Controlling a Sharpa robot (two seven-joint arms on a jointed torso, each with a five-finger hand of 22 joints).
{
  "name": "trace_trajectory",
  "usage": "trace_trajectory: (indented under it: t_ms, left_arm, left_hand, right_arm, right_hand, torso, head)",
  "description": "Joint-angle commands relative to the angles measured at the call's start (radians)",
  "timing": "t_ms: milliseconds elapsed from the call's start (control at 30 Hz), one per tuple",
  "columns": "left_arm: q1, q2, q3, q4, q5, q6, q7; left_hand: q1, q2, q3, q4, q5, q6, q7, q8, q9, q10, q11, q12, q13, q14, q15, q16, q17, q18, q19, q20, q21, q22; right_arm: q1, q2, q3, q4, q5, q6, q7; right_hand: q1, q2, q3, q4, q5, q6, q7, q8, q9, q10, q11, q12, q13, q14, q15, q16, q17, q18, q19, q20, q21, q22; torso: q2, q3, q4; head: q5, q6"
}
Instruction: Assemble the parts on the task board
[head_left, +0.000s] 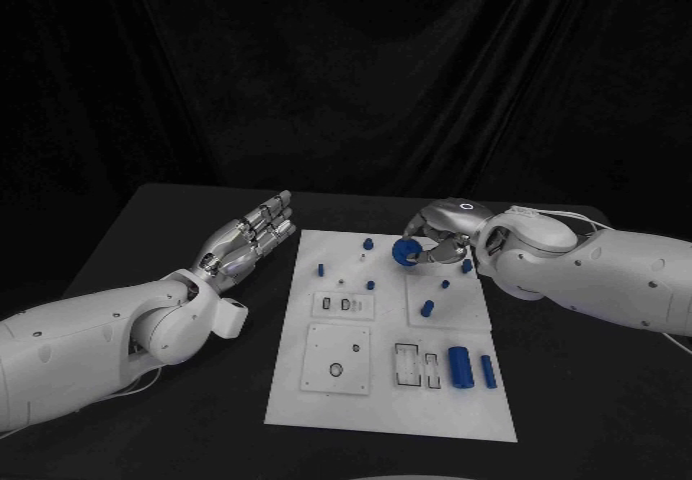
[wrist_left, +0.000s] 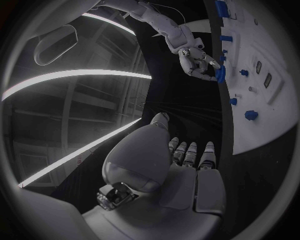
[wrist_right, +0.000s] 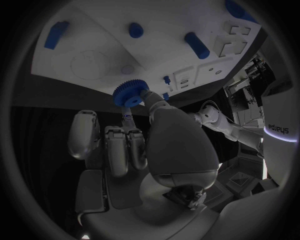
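Note:
The white task board (head_left: 382, 400) lies in the middle of the black table. My right hand (head_left: 440, 238) hovers over the board's far right part and pinches a blue toothed gear (head_left: 408, 251) (wrist_right: 130, 93) (wrist_left: 219, 75) between thumb and a finger. Blue pegs stand on the board: one (head_left: 366, 243) at the far edge, one (head_left: 371, 285) mid-board, others (head_left: 428, 309) nearer the right side. Two blue cylinders (head_left: 460, 366) (head_left: 489, 371) lie at the near right. My left hand (head_left: 257, 235) is flat, fingers stretched out, off the board's left edge, holding nothing.
Square inset plates with holes and slots (head_left: 339, 360) (head_left: 346, 303) sit on the board's left and middle. Two rectangular slots (head_left: 408, 362) lie beside the blue cylinders. Black table (head_left: 577, 400) surrounds the board on all sides.

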Motion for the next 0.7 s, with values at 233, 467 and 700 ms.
trace_trajectory:
  t_ms: [233,467,700]
  left_arm:
    - [0.002,0.005,0.001,-0.002,-0.001,0.017,0.008]
    - [0.002,0.006,0.001,-0.001,-0.001,0.017,0.007]
    - [0.002,0.008,0.001,0.001,-0.001,0.017,0.006]
  left_hand:
    - [0.012,0.001,0.008,-0.001,0.006,-0.002,0.001,0.003,0.001,0.002,0.010,-0.004,-0.001,0.000,0.014,-0.004,-0.001,0.018,0.002,0.009,-0.003,-0.001]
    - [0.012,0.001,0.008,-0.001,0.006,-0.002,0.001,0.003,0.001,0.002,0.010,-0.004,-0.001,0.000,0.014,-0.004,-0.001,0.018,0.002,0.009,-0.003,-0.001]
    - [0.012,0.001,0.008,-0.002,0.006,0.000,-0.001,0.003,0.001,0.002,0.011,-0.004,-0.001,0.000,0.014,-0.004,-0.001,0.018,0.002,0.010,-0.003,-0.001]
  right_arm:
    - [-0.001,0.087,0.000,-0.028,0.004,0.001,0.035]
    - [-0.016,0.157,0.000,-0.088,0.006,0.006,0.051]
    - [-0.025,0.203,0.000,-0.141,0.006,0.017,0.058]
  right_hand:
    - [0.000,0.010,-0.001,0.004,0.000,0.071,-0.061,0.079,0.205,0.104,0.001,0.003,0.263,0.105,0.002,0.003,0.263,-0.009,0.009,-0.001,0.008,0.040]
    - [0.001,0.011,0.000,0.004,0.001,0.059,-0.057,0.075,0.208,0.104,0.003,0.003,0.263,0.105,0.003,0.003,0.263,-0.009,0.009,0.000,0.006,0.040]
    - [0.000,0.012,0.001,0.005,0.000,0.045,-0.051,0.068,0.210,0.104,0.008,0.003,0.263,0.105,0.007,0.003,0.263,-0.009,0.007,0.002,0.002,0.038]
  torso:
    - [0.001,-0.0009,-0.0001]
    - [0.003,0.0013,0.0028]
    - [0.003,0.0012,0.0062]
  head:
    - [0.001,-0.001]
    - [-0.001,0.000]
    - [-0.003,0.002]
